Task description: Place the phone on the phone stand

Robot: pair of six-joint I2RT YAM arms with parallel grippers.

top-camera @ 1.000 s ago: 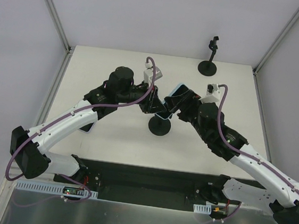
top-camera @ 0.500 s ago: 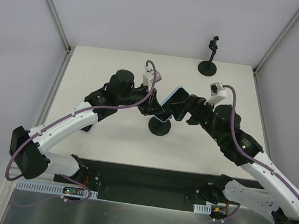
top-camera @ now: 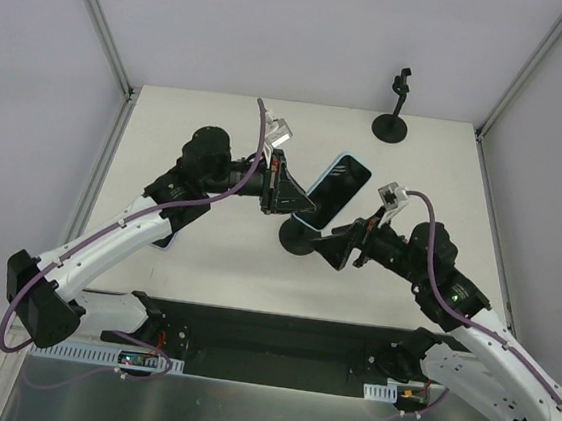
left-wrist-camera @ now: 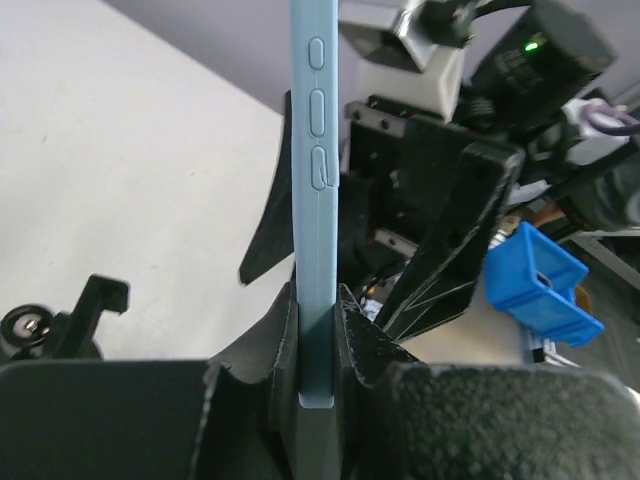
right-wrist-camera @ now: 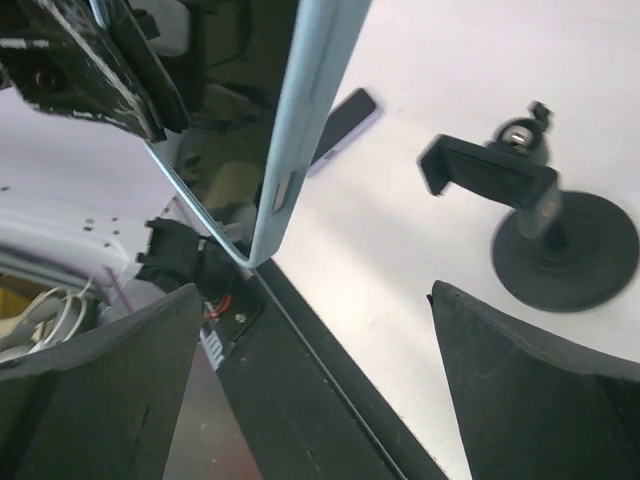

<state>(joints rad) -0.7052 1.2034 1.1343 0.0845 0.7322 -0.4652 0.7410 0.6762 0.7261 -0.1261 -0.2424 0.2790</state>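
Observation:
A phone in a light blue case (top-camera: pixel 335 190) is held tilted in the air above the round base of a black phone stand (top-camera: pixel 299 238). My left gripper (top-camera: pixel 285 193) is shut on the phone's lower end. In the left wrist view the phone (left-wrist-camera: pixel 314 180) stands edge-on between my fingers (left-wrist-camera: pixel 318 312), and the stand's clamp (left-wrist-camera: pixel 97 305) shows low at the left. My right gripper (top-camera: pixel 343 247) is open and empty, to the right of the stand's base. Its view (right-wrist-camera: pixel 315 400) shows the phone (right-wrist-camera: pixel 305 120) ahead and the stand (right-wrist-camera: pixel 540 215) to the right.
A second black stand (top-camera: pixel 392 125) is at the table's back right. A dark phone (top-camera: pixel 164 240) lies flat on the table under my left arm; it also shows in the right wrist view (right-wrist-camera: pixel 345 122). A black strip runs along the near table edge (top-camera: pixel 278 331).
My right gripper has let go of the phone, opened and drawn back toward the near edge. My left gripper still holds the phone, and the phone has tilted up slightly.

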